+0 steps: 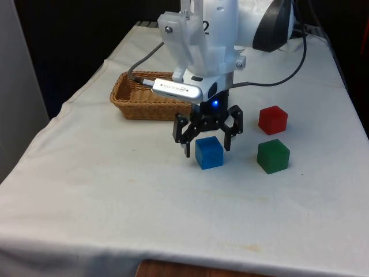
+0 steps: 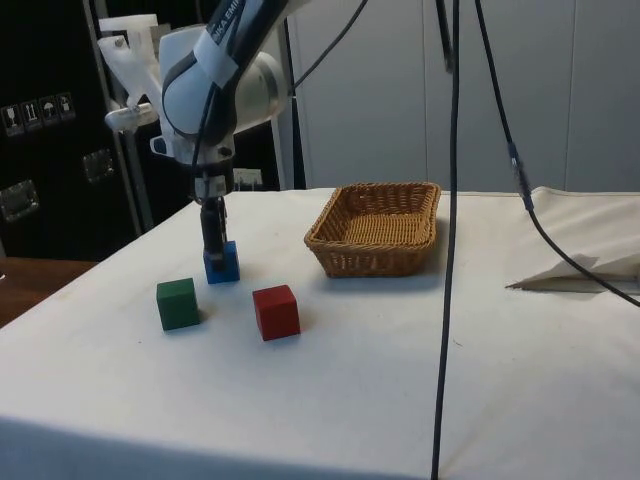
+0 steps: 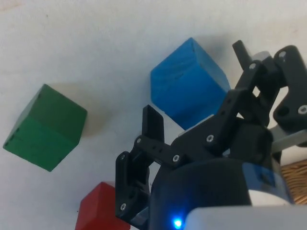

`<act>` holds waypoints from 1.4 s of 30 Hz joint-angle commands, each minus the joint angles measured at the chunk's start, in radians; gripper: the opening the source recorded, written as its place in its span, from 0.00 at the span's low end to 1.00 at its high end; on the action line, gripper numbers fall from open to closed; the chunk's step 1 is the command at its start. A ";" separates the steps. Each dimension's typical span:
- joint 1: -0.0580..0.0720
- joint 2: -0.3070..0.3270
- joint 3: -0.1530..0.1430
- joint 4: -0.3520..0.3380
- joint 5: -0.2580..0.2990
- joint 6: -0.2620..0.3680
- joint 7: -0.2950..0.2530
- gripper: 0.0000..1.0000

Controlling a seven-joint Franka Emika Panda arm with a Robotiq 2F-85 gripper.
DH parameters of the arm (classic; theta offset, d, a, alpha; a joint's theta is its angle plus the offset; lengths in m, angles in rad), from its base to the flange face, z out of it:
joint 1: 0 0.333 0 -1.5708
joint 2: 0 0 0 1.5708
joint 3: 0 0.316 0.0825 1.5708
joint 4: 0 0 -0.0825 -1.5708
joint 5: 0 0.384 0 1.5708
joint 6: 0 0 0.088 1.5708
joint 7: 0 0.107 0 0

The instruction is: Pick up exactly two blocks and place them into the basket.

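Observation:
A blue block (image 1: pixel 209 152) (image 2: pixel 222 263) (image 3: pixel 189 81) lies on the white cloth near the table's middle. My gripper (image 1: pixel 207 144) (image 2: pixel 212 240) (image 3: pixel 196 84) hangs open just over it, one finger on each side of the block's upper part, not closed on it. A green block (image 1: pixel 273 156) (image 2: pixel 178 303) (image 3: pixel 45 125) and a red block (image 1: pixel 272 119) (image 2: pixel 275 311) (image 3: pixel 98 211) sit apart from it, towards the front view's right. The wicker basket (image 1: pixel 144 108) (image 2: pixel 370 262) stands behind the gripper, towards the front view's left, with no block visible inside.
A black cable (image 2: pixel 450 250) hangs down across the side view. Another cable (image 1: pixel 144 63) runs over the basket's rim towards the arm. A fold of cloth (image 2: pixel 580 270) lies beyond the basket. The table's near edge (image 1: pixel 173 257) is well away from the blocks.

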 commanded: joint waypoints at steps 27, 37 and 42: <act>0.005 -0.018 -0.010 0.001 -0.004 -0.019 0.011 0.01; 0.010 -0.074 -0.036 0.005 -0.006 -0.089 0.048 0.01; 0.014 -0.106 -0.052 0.007 -0.007 -0.127 0.069 0.01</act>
